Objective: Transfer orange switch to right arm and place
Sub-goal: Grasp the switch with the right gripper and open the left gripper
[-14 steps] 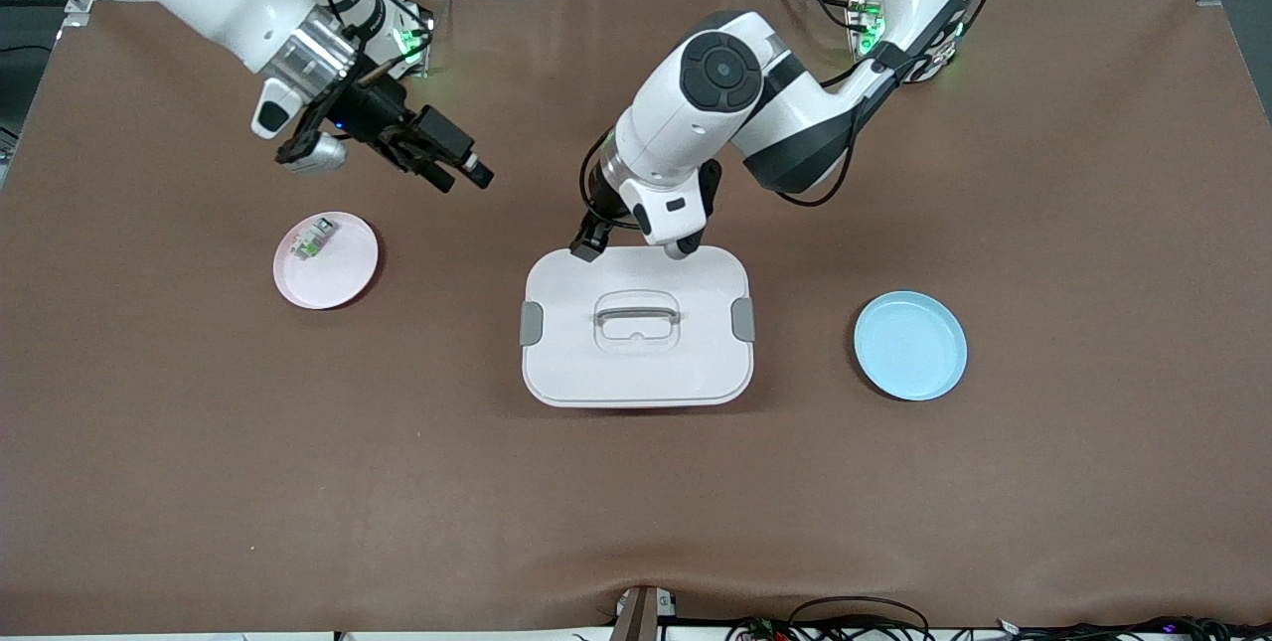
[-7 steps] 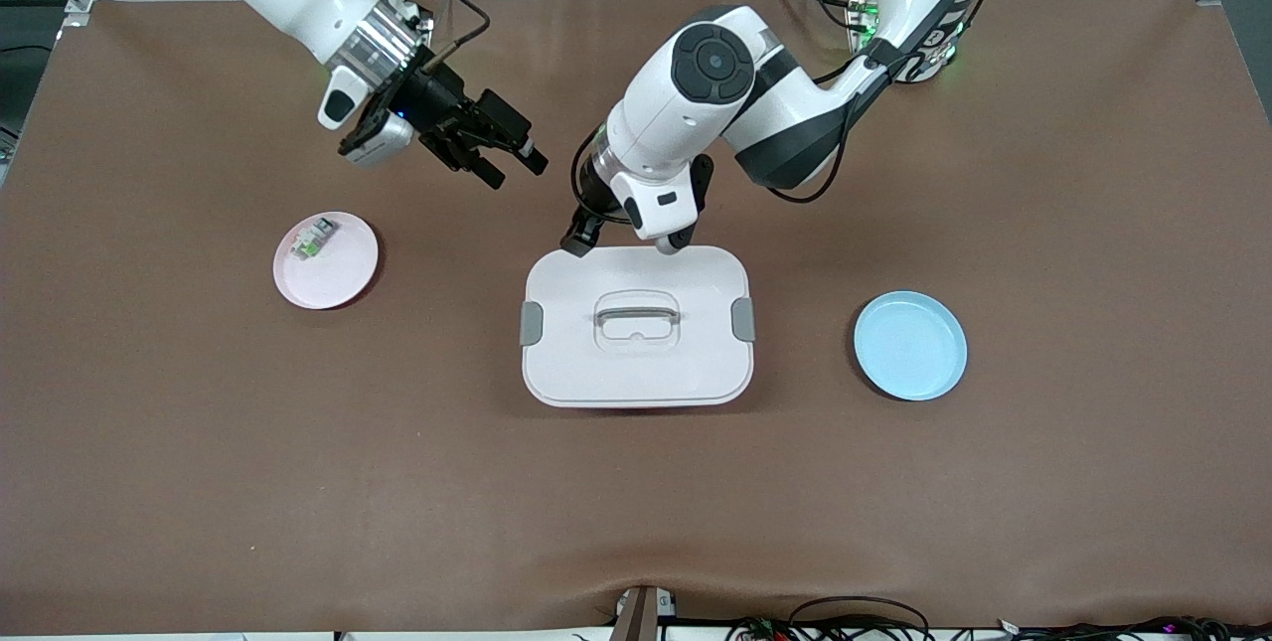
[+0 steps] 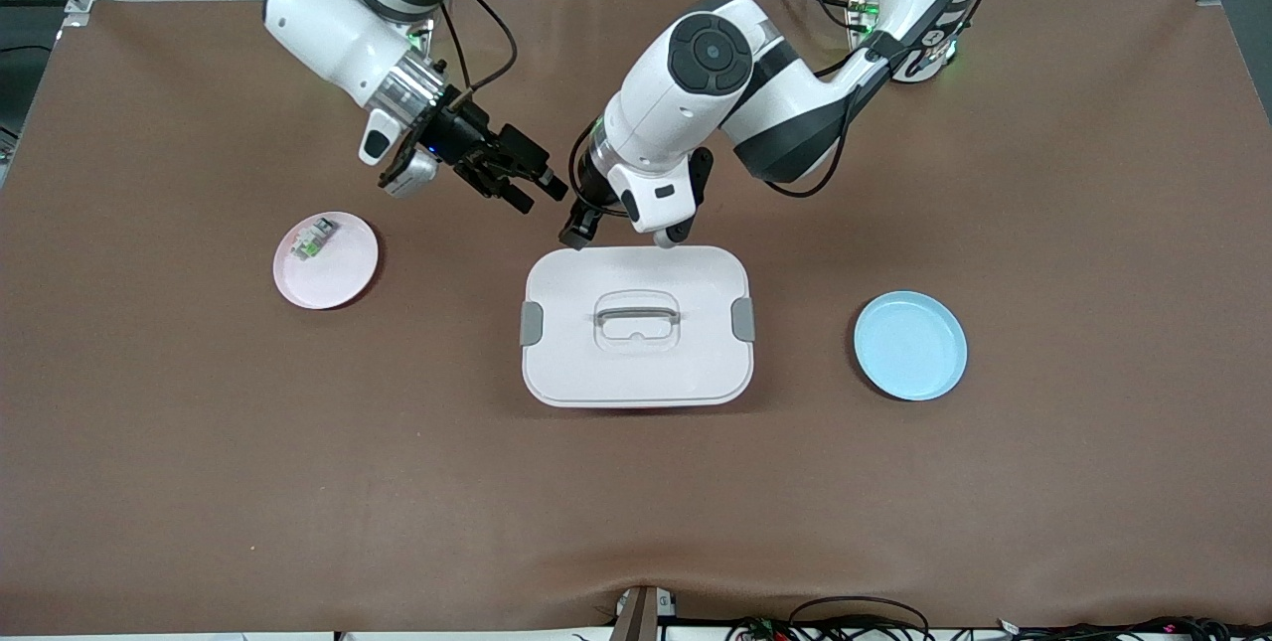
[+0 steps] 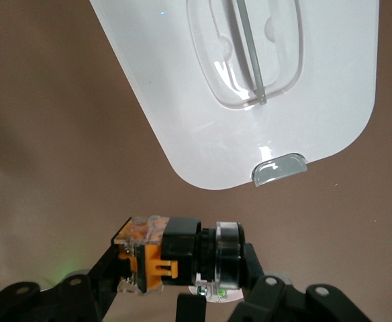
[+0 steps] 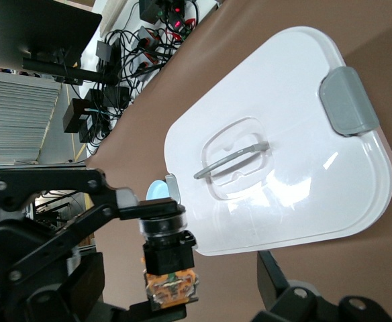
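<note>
The orange switch [image 4: 176,253] has a black body, a clear-rimmed face and an orange rear block. My left gripper [image 3: 574,230] is shut on it end to end, just over the edge of the white lidded box [image 3: 586,368] that is farthest from the front camera. In the right wrist view the switch [image 5: 169,258] hangs between the left gripper's black fingers. My right gripper [image 3: 534,192] is open and close beside the switch, toward the right arm's end. Its fingers [image 5: 281,295] stand wide apart and do not touch it.
A pink plate [image 3: 343,275] toward the right arm's end holds a small grey-white and green part [image 3: 313,239]. A blue plate [image 3: 909,348] lies toward the left arm's end. The box has grey clips [image 3: 742,321] and a clear handle [image 3: 636,313].
My right arm has swung from above the pink plate toward the table's middle, up to the left gripper. My left gripper has shifted slightly away from the box with the switch.
</note>
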Robot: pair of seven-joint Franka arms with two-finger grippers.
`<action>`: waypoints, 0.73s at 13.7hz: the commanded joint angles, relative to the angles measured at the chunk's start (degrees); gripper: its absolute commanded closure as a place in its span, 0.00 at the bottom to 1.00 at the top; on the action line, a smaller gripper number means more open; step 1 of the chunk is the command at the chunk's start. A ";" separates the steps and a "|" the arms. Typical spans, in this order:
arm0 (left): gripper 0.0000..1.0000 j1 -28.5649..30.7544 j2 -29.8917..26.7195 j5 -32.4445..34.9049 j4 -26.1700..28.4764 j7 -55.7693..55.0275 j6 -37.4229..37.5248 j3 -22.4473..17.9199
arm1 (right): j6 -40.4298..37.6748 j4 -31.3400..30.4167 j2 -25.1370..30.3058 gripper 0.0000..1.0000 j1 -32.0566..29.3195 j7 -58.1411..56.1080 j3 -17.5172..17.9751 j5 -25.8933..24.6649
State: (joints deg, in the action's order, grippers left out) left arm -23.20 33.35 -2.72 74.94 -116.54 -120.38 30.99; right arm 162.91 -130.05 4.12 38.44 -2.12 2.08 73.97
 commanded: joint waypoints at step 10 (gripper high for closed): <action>1.00 -0.18 -1.18 -0.80 -0.67 0.26 1.47 0.12 | 3.56 6.12 -7.11 0.04 2.95 -3.95 -0.58 2.59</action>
State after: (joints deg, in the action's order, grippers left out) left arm -23.20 33.16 -2.72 74.69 -116.54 -120.31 31.13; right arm 165.10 -125.69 -1.45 40.03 -4.12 2.07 74.59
